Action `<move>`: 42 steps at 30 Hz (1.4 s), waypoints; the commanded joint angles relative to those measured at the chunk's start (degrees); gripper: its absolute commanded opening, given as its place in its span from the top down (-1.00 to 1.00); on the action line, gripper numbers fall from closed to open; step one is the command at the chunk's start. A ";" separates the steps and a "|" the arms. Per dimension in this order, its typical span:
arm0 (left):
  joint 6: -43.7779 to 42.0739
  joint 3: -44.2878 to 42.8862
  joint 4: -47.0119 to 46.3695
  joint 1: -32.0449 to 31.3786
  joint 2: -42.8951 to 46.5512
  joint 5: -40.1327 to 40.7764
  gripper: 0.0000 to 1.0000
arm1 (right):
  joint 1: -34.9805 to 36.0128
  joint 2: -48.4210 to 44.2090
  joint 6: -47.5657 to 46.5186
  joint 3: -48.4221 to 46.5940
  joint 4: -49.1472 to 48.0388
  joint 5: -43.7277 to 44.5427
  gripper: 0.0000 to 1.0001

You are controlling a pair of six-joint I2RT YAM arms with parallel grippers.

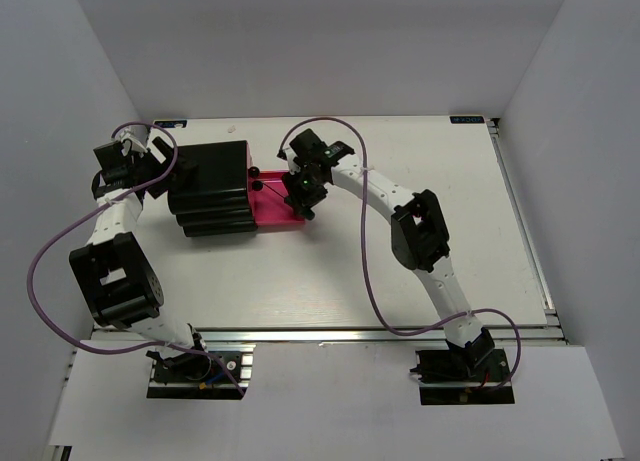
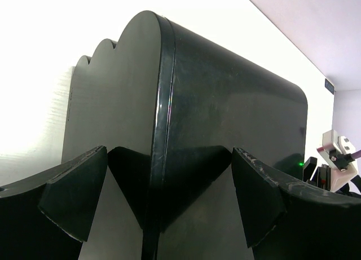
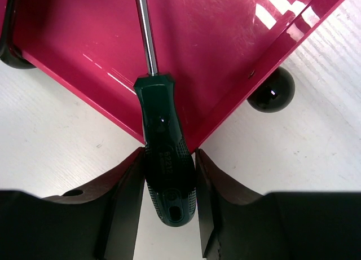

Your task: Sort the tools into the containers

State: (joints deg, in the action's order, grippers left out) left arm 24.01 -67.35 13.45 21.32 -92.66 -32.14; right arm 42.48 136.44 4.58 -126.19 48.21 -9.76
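The bigger green-handled screwdriver (image 3: 163, 153) is between my right gripper's (image 3: 168, 198) fingers. Its handle lies over the corner of an open magenta-pink drawer (image 3: 214, 40), and its steel shaft reaches into the drawer. The drawer's round black knob (image 3: 272, 91) is to the right. In the top view my right gripper (image 1: 303, 196) hangs over the pulled-out drawer (image 1: 270, 211) of the black cabinet (image 1: 210, 189). My left gripper (image 1: 160, 171) is open at the cabinet's far left side, its fingers spread either side of a cabinet edge (image 2: 161, 130). The slim screwdrivers and the wrench are out of view.
Two more black knobs (image 1: 255, 178) of shut drawers show on the cabinet front above the open drawer. The white table (image 1: 420, 151) is walled on the left, back and right. A metal rail (image 1: 350, 331) runs along the near edge.
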 commanded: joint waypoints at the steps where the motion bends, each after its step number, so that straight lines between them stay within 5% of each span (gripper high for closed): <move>1: -4.15 4.42 14.23 -1.55 -2.08 2.43 -0.93 | 0.50 0.84 0.43 -2.74 -1.53 0.71 1.00; 33: -4.50 3.98 15.11 -1.63 -1.91 2.79 -0.93 | 2.43 3.04 0.96 -6.09 -6.55 2.29 1.00; 42: -4.41 3.54 15.37 -1.55 -1.73 2.61 -0.93 | 2.43 2.78 0.17 -3.10 -5.93 3.25 0.77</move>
State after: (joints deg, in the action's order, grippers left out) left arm 23.46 -67.16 14.02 21.32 -92.16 -32.08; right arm 44.45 139.87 5.45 -129.51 44.82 -6.74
